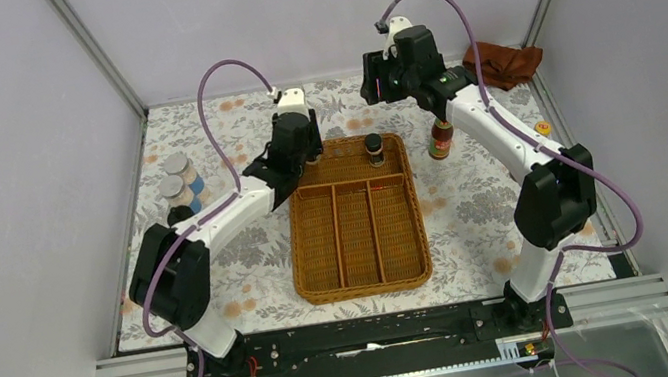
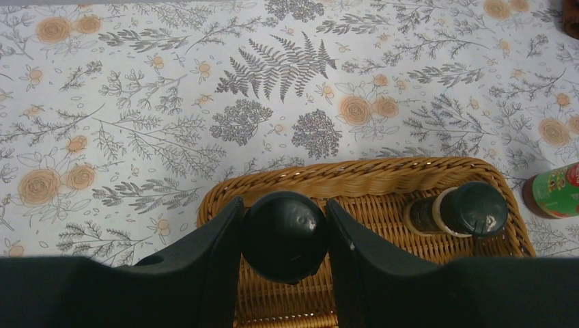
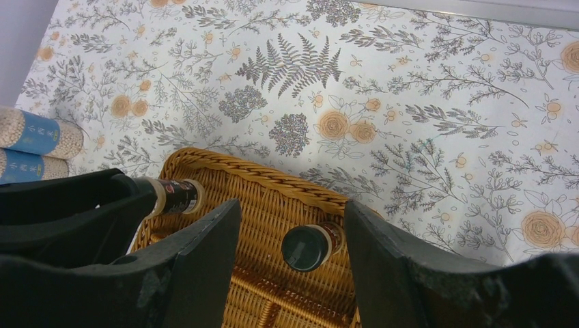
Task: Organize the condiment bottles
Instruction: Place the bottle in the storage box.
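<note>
Over the far compartment of the wicker tray (image 2: 355, 179) the left gripper (image 2: 285, 232) pinches a black-capped bottle (image 2: 283, 239), its twin (image 2: 471, 208) standing in the same compartment, while the right gripper (image 3: 292, 205) hangs spread and empty above that end, and I'd say a tilted release could topple the held one onto the twin.

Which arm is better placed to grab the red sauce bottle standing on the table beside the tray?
Right. Its fingers are open and empty, and the red sauce bottle stands right of the wicker tray, near them. The left fingers are shut on a black-capped bottle over the tray.
</note>
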Controlling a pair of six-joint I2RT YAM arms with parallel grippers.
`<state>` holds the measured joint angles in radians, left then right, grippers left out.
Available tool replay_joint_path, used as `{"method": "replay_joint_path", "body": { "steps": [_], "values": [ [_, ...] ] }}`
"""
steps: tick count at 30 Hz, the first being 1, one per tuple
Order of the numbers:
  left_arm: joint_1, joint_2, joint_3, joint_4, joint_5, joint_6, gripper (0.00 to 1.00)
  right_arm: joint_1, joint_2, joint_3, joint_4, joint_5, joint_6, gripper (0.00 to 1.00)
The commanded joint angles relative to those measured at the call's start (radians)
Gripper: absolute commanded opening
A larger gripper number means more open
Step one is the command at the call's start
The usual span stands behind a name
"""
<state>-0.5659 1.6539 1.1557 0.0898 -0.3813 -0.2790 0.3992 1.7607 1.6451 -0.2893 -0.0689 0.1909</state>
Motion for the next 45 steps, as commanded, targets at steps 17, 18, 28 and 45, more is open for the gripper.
{"method": "replay_joint_path", "body": {
  "steps": [17,18,28,45],
  "values": [
    [-0.055,0.008,-0.099,0.081,-0.041,-0.040,0.00,-0.005,-0.086,-0.030,0.042,0.008,-0.021,0.64],
    [-0.055,0.016,-0.102,0.090,-0.042,-0.040,0.00,-0.005,-0.085,-0.030,0.042,0.006,-0.021,0.64],
    [-0.055,0.122,-0.064,0.140,-0.026,-0.024,0.00,-0.005,-0.086,-0.029,0.038,-0.003,-0.032,0.64],
    [-0.055,0.181,0.030,0.145,-0.044,0.032,0.00,-0.009,-0.041,0.003,0.049,-0.014,-0.036,0.65]
  ]
}}
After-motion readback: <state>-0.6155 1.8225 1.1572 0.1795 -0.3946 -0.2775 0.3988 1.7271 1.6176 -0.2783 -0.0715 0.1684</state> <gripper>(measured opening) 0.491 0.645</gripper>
